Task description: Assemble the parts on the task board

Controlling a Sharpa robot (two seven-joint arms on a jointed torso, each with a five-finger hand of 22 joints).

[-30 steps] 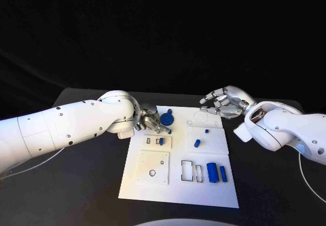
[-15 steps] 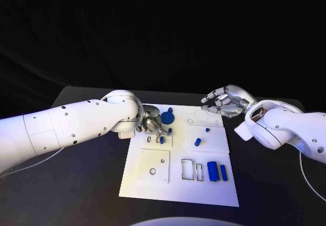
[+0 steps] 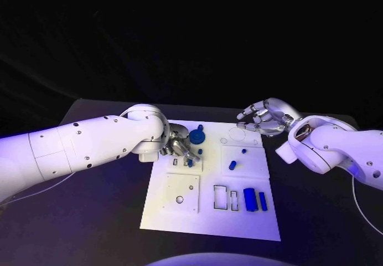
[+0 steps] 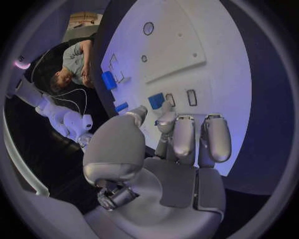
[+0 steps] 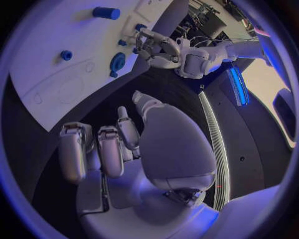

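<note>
The white task board (image 3: 209, 221) lies in the middle of the table. My left hand (image 3: 180, 145) hovers over its far left part. Its fingertips (image 4: 165, 110) come down at a small blue part (image 3: 190, 162) (image 4: 156, 100) beside two narrow slots (image 4: 192, 97); I cannot tell whether they pinch it. A round blue part (image 3: 197, 134) lies just beyond that hand. A blue peg (image 3: 232, 164) stands mid-board, and a blue cylinder (image 3: 249, 199) and a blue bar (image 3: 263, 200) lie near the right edge. My right hand (image 3: 262, 121) hangs over the far right corner, loosely bent and holding nothing.
The black table (image 3: 319, 221) surrounds the board on all sides. Two tiny blue pieces (image 3: 200, 151) (image 3: 242, 150) sit on the far half. The right wrist view shows the board (image 5: 56, 30), the blue peg and my left hand (image 5: 156, 50).
The whole picture has shifted a little. My left hand has moved a little over the board; my right hand and the parts keep their places relative to the board.
</note>
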